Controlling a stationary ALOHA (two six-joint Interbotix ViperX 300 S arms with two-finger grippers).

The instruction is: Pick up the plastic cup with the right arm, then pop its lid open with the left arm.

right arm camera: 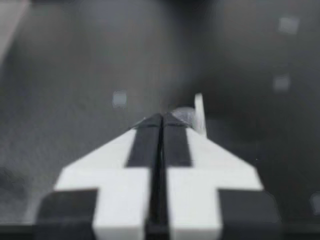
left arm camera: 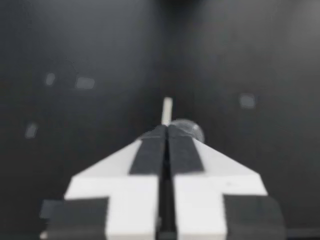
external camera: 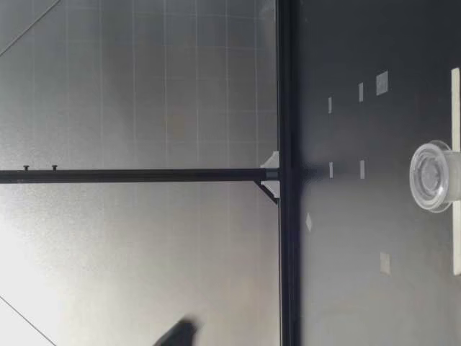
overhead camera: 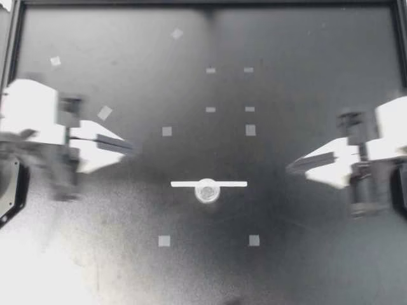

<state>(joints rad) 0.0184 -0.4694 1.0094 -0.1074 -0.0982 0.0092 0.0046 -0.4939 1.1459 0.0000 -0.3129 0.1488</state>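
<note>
A small clear round cup (overhead camera: 207, 190) stands on the dark table, touching a thin white strip (overhead camera: 184, 183) at mid-table. My left gripper (overhead camera: 129, 146) hovers well to the cup's left, pointing toward it, shut and empty. Opposite it, my right gripper (overhead camera: 292, 168) also points inward, its fingers together with nothing between them. In the left wrist view the shut gripper (left arm camera: 166, 129) has the cup (left arm camera: 192, 131) and strip (left arm camera: 166, 110) ahead of its tips. The right wrist view shows the right gripper (right arm camera: 161, 118) shut, with the cup (right arm camera: 185, 115) and strip (right arm camera: 199, 114) just beyond. The low view shows the cup (external camera: 431, 175) against the strip (external camera: 455, 108).
Several small pale tape squares (overhead camera: 166, 131) are stuck across the table (overhead camera: 305, 76). A black frame rail (overhead camera: 210, 3) borders the far edge. In the low view a dark blurred arm part (external camera: 176, 335) hangs above the table, beside an upright black post (external camera: 144, 174).
</note>
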